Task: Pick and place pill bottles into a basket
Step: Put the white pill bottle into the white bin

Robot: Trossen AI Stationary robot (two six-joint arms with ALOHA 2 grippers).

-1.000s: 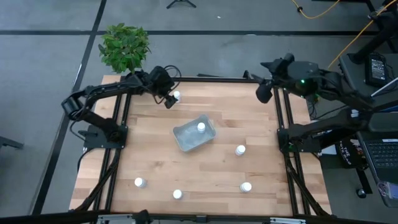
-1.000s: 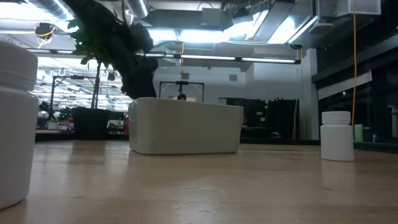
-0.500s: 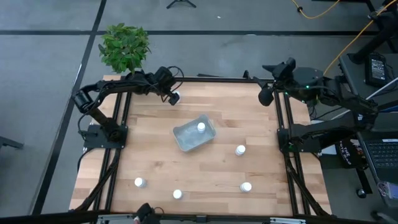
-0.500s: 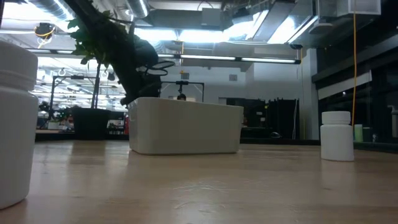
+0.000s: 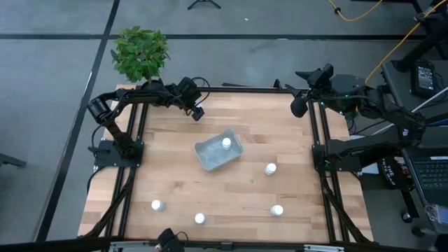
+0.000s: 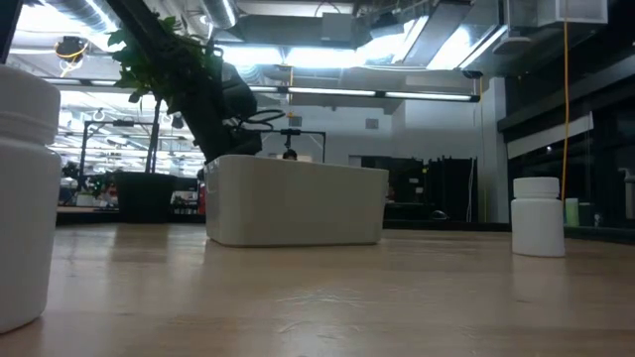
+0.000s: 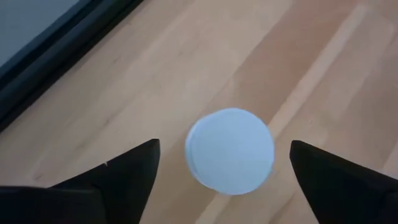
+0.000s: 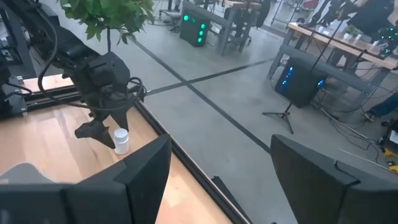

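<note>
Four bottles [image 5: 200, 219] wait on the near table, a fifth [image 5: 226, 143] already in the basket [image 5: 210, 155], while at the far edge the left gripper [image 5: 197, 113], fingers spread, straddles the sixth [image 7: 230, 150] for a grasp; the right gripper [image 5: 297, 105] idles with fingers apart.

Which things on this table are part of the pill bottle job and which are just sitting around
Part of the job:
- basket, one pill bottle already inside
- bottle between the left gripper fingers
- loose bottles

Just there:
- green plant off the far left corner
- right gripper, waiting at the far right edge
</note>
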